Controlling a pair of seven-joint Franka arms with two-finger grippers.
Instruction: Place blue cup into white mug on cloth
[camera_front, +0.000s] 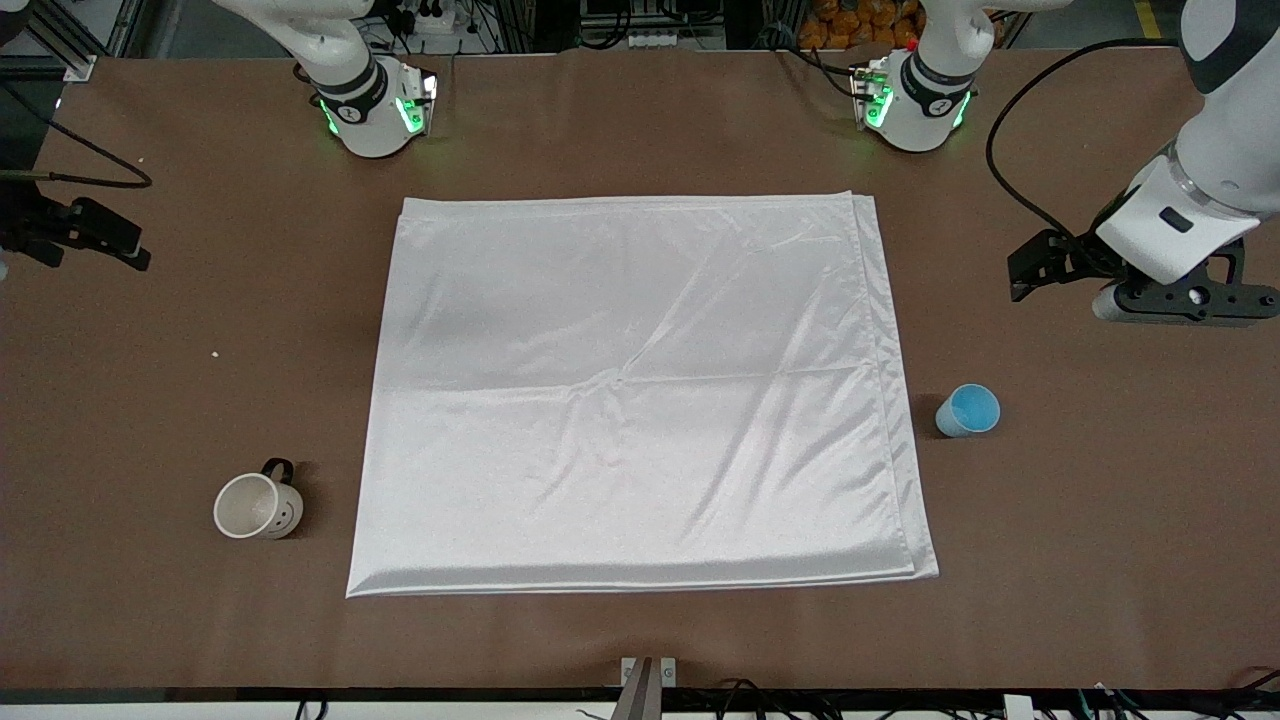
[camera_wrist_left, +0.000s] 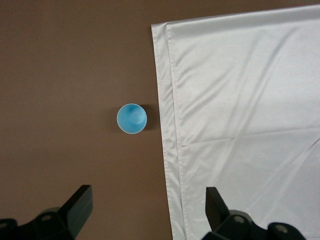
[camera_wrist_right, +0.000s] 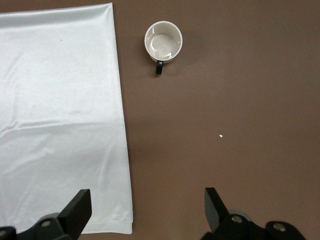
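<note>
The large white cloth (camera_front: 640, 390) lies flat in the middle of the brown table. The blue cup (camera_front: 968, 410) stands upright on the bare table just off the cloth's edge toward the left arm's end. My left gripper (camera_front: 1185, 298) hangs over the table there, open and empty (camera_wrist_left: 148, 210), with the blue cup (camera_wrist_left: 132, 119) and the cloth's edge (camera_wrist_left: 240, 125) below it. The white mug (camera_front: 258, 505) with its black handle stands upright on the table off the cloth's near corner, toward the right arm's end. My right gripper (camera_front: 60, 232) hovers open (camera_wrist_right: 147, 210) above the table; the mug (camera_wrist_right: 163, 40) and cloth (camera_wrist_right: 60, 115) show below.
Both arm bases (camera_front: 375, 110) (camera_front: 915, 105) stand along the table's edge farthest from the front camera. A black cable (camera_front: 90, 180) lies by the right gripper. A small white crumb (camera_front: 214, 353) rests on the table. A metal bracket (camera_front: 647, 675) sits at the nearest edge.
</note>
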